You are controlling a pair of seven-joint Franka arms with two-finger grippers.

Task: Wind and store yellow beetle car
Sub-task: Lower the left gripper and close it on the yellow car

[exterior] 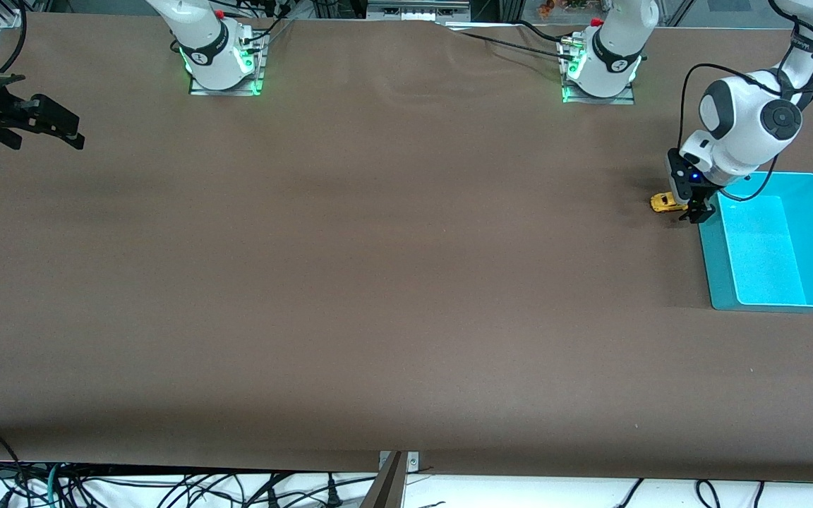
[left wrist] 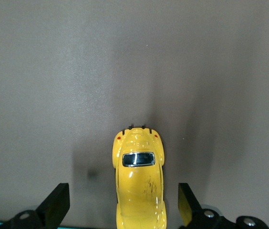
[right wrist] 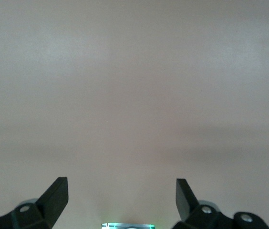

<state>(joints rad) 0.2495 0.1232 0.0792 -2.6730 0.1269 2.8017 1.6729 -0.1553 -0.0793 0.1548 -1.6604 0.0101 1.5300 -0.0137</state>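
The yellow beetle car (exterior: pixel 663 202) sits on the brown table beside the corner of the blue bin that is farthest from the front camera. My left gripper (exterior: pixel 693 209) is low over the car's end toward the bin, and it is open. In the left wrist view the car (left wrist: pixel 139 183) lies between the two black fingers (left wrist: pixel 58 204), with a gap on each side. My right gripper (exterior: pixel 61 127) waits open over the right arm's end of the table. The right wrist view shows that gripper (right wrist: pixel 121 198) empty over bare table.
An empty light-blue bin (exterior: pixel 715 271) stands at the left arm's end of the table, right beside the car. The two arm bases (exterior: pixel 221 67) (exterior: pixel 598 70) stand along the edge farthest from the front camera.
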